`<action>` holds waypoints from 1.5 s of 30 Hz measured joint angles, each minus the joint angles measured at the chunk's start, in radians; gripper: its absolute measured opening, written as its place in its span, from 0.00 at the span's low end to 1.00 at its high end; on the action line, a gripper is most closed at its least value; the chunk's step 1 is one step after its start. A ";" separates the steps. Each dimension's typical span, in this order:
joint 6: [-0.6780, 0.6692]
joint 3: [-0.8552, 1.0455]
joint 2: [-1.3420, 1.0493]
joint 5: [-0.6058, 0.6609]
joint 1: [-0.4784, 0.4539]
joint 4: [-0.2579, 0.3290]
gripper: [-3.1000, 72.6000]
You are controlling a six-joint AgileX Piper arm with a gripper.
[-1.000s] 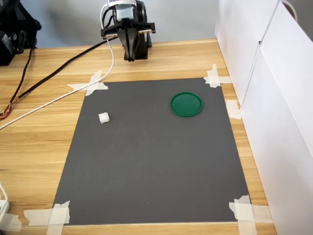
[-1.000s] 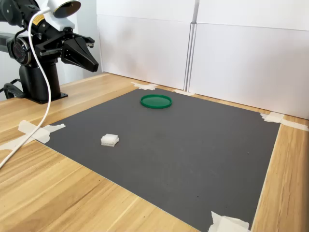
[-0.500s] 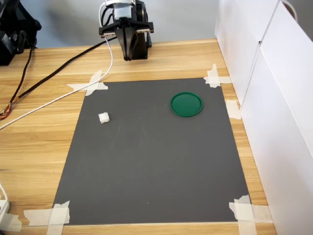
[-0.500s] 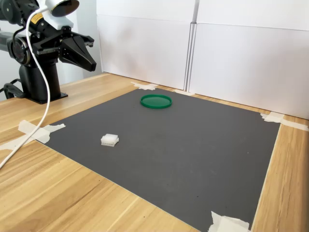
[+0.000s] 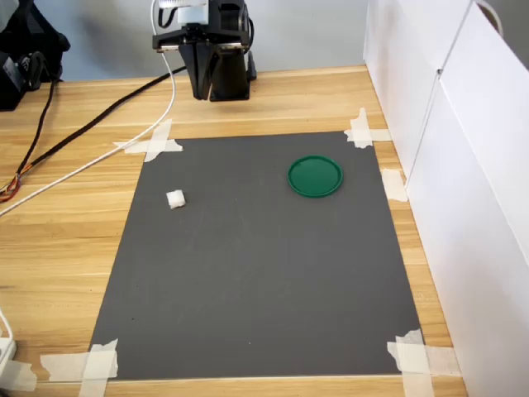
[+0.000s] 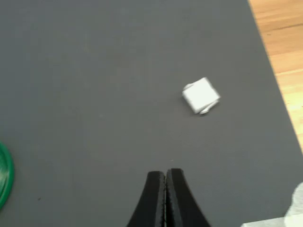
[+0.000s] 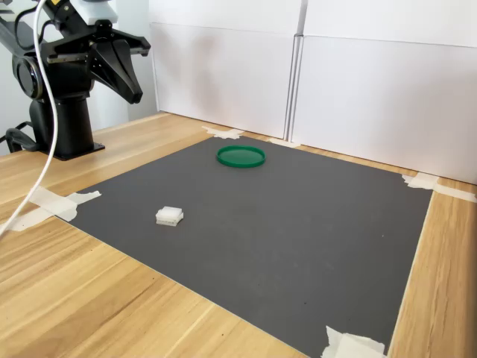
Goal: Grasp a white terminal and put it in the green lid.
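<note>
The white terminal [image 5: 174, 198] [image 7: 169, 216] is a tiny white block lying alone on the dark mat, toward the first exterior view's left. The green lid [image 5: 315, 176] [image 7: 241, 156] lies flat on the mat, nearer the white panels, with nothing in it. My gripper [image 5: 202, 93] [image 7: 136, 96] hangs high over the wooden table behind the mat's far edge, well away from both. In the wrist view the gripper [image 6: 165, 173] is shut with its black fingers pressed together and nothing held. The terminal [image 6: 201, 95] shows ahead of it, and the lid's rim [image 6: 4, 174] shows at the frame's edge.
The dark mat [image 5: 264, 273] is taped to the wooden table with white tape strips [image 5: 153, 142] at its corners. White panels [image 5: 463, 165] wall off the first exterior view's right. A white cable [image 5: 99, 157] and black cables [image 5: 50, 107] trail across the table beside the arm's base [image 5: 230, 70].
The gripper has swung toward the first exterior view's left, risen a little and tilted further down toward the mat. It stays shut. Terminal and lid have not moved.
</note>
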 joint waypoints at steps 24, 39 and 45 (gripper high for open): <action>-0.021 -0.300 0.484 0.159 -0.011 -0.041 0.01; 0.072 -0.360 0.516 0.129 -0.011 -0.212 0.01; 0.179 -0.361 0.566 0.159 -0.011 -0.286 0.03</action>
